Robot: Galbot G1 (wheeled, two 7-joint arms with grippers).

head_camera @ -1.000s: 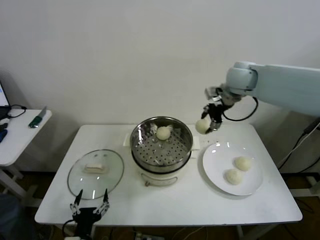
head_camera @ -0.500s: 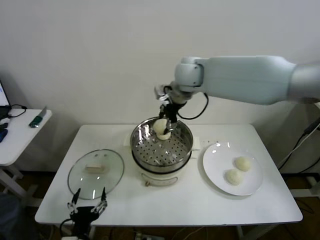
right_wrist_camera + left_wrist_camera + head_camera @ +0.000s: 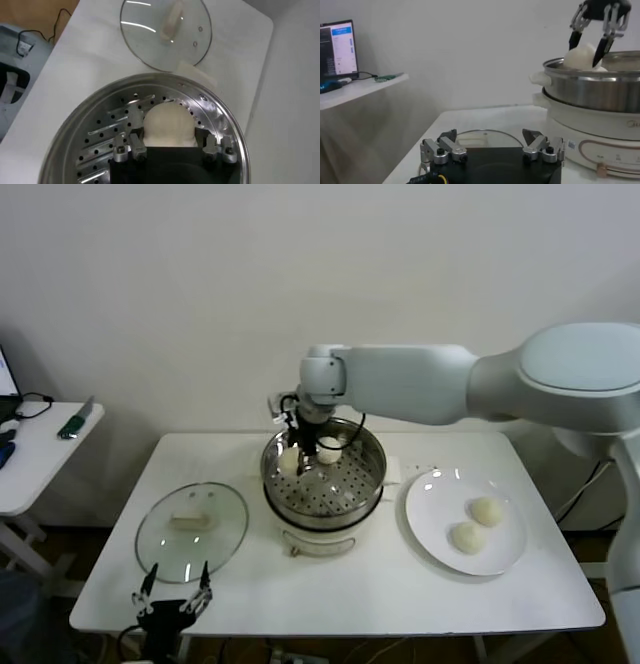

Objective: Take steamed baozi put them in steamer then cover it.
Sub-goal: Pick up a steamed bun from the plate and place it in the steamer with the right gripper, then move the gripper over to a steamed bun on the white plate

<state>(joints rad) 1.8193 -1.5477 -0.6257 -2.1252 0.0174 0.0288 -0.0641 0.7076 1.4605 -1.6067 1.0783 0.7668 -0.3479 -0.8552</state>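
My right gripper (image 3: pixel 296 450) reaches over the steamer (image 3: pixel 322 496) and is shut on a steamed baozi (image 3: pixel 289 461). That off-white bun (image 3: pixel 167 122) hangs about level with the rim, above the perforated floor on the steamer's left side. A second baozi (image 3: pixel 328 454) lies inside near the back. Two more baozi (image 3: pixel 486 511) (image 3: pixel 466 536) rest on the white plate (image 3: pixel 430 519). The glass cover (image 3: pixel 192 529) lies flat on the table left of the steamer. My left gripper (image 3: pixel 172 599) waits open at the table's front edge, just before the cover (image 3: pixel 470 136).
The steamer sits on a white electric pot base (image 3: pixel 320 542) at the table's middle. A small side table (image 3: pixel 40 449) with a green tool and cables stands at the far left. The wall runs close behind the table.
My right gripper carried the baozi leftward from beside the plate, across the steamer's back, and lowered it over the left side of the basket. The left arm stayed put.
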